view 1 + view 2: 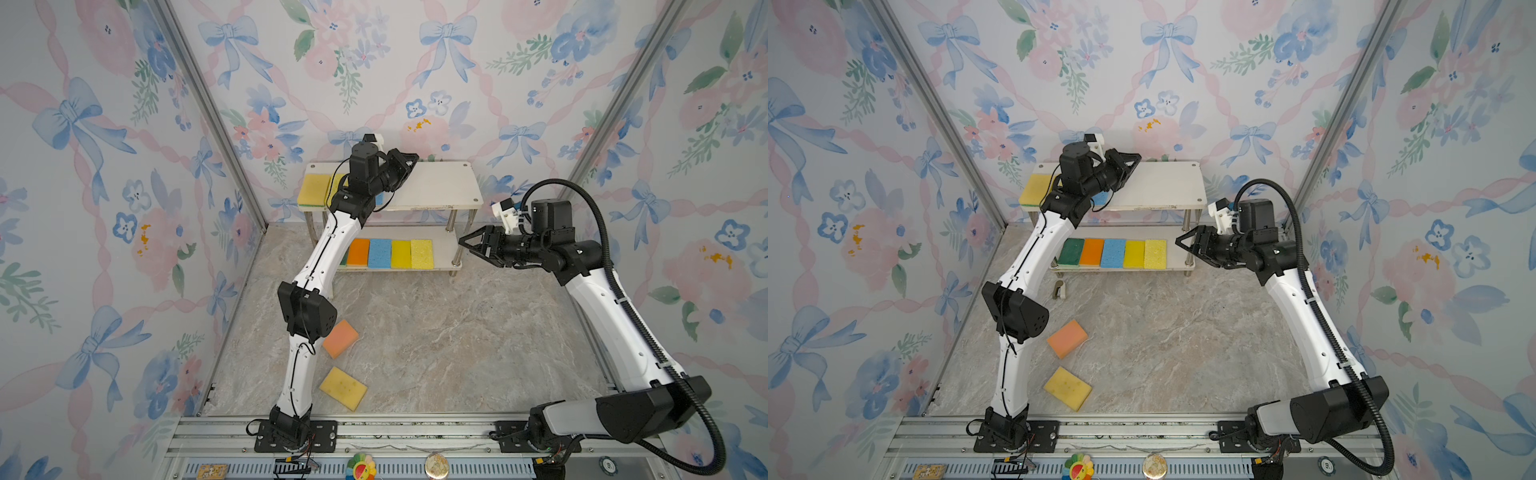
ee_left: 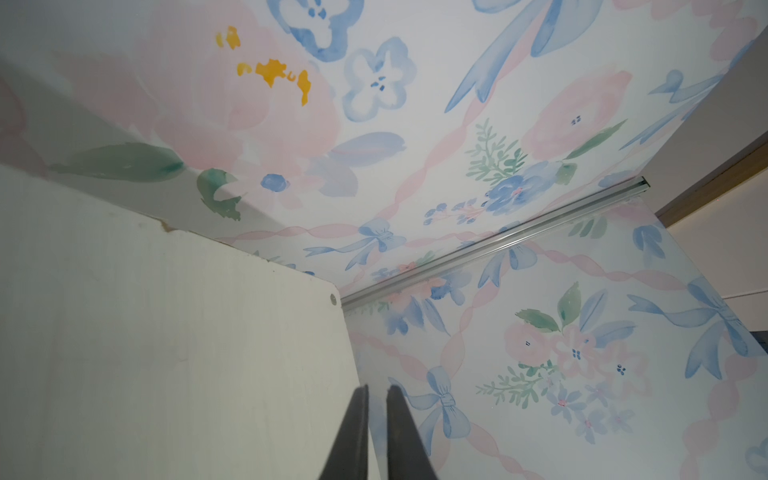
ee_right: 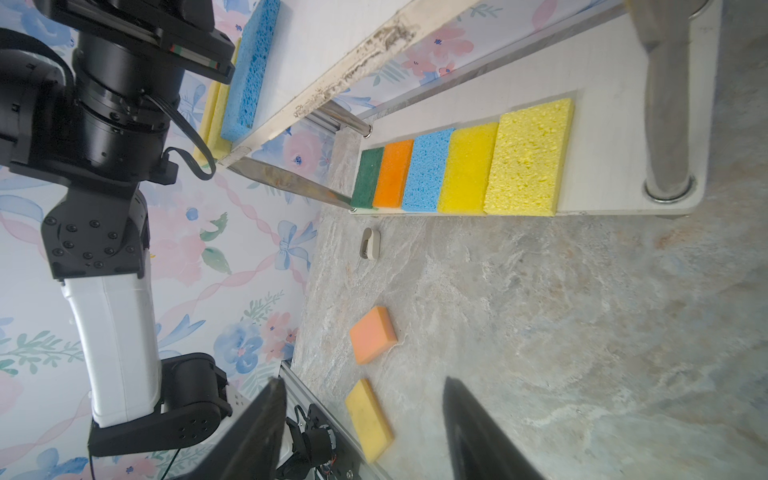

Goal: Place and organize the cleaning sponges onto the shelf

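Note:
The shelf [image 1: 440,183] stands at the back wall. On its top board lie yellow sponges [image 1: 313,189] at the left and a blue sponge [image 3: 249,70], partly hidden under my left arm. Side by side on the lower board [image 3: 602,83] are a green [image 1: 1071,251], an orange [image 1: 358,252], a blue [image 1: 380,252] and two yellow sponges [image 1: 411,253]. A peach sponge [image 1: 340,338] and a yellow sponge [image 1: 343,387] lie on the floor near the left arm's base. My left gripper [image 2: 377,388] is shut and empty over the top board. My right gripper [image 3: 365,381] hangs open and empty beside the shelf's right legs.
A small beige clip [image 1: 1059,289] lies on the floor in front of the shelf's left leg. Flowered walls close in the marble floor on three sides. An aluminium rail [image 1: 374,432] with both arm bases runs along the front edge.

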Controlling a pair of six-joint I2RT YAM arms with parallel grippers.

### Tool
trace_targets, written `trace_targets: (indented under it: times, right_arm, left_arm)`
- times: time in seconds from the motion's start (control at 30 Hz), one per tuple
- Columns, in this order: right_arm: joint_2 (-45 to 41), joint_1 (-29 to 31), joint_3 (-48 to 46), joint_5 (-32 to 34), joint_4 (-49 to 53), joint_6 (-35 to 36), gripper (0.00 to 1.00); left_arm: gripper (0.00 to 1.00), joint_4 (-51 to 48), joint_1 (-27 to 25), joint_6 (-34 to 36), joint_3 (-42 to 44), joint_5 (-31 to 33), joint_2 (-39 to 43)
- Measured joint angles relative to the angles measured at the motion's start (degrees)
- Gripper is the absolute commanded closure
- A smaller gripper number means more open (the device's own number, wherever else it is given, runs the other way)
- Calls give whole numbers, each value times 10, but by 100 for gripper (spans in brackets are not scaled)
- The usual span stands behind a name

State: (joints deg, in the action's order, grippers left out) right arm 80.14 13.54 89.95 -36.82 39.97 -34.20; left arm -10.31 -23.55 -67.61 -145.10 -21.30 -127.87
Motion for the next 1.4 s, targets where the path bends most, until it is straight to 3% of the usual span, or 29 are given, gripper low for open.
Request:
trace_targets:
  times: [0.1, 0.2, 0.5, 0.57, 0.67, 0.8, 0.93, 1.0, 1.17, 1.4]
  right_arm:
    - [-2, 0, -4, 0, 0, 0, 37]
    - [-5, 1, -11, 0, 0, 0, 37]
    - [-20, 10, -33, 7, 2, 7, 37]
    - [-29, 21, -41, 16, 5, 9, 37]
    - [-46, 57, -59, 36, 16, 12, 36]
    - [-52, 133, -97, 63, 22, 1, 34]
    - [-39, 210, -166, 87, -1, -46, 30]
    - [-14, 250, -186, 97, -17, -82, 29]
    - [60, 341, -194, 135, -81, -193, 24]
    - [167, 451, -194, 199, -242, -382, 15]
  left_arm:
    - [87, 0, -11, 12, 15, -12, 18]
    - [86, -3, -21, 34, 103, -18, 90]
    - [83, 19, -15, 115, 599, -4, 544]
    - [74, 18, -4, 127, 701, 1, 626]
    - [71, 3, 25, 137, 837, 6, 702]
    - [54, -50, 71, 153, 973, 14, 737]
    - [37, -121, 97, 169, 1018, 33, 762]
    - [21, -145, 111, 179, 1024, 42, 786]
    - [5, -177, 139, 193, 1048, 48, 831]
    - [2, -205, 142, 203, 1069, 58, 885]
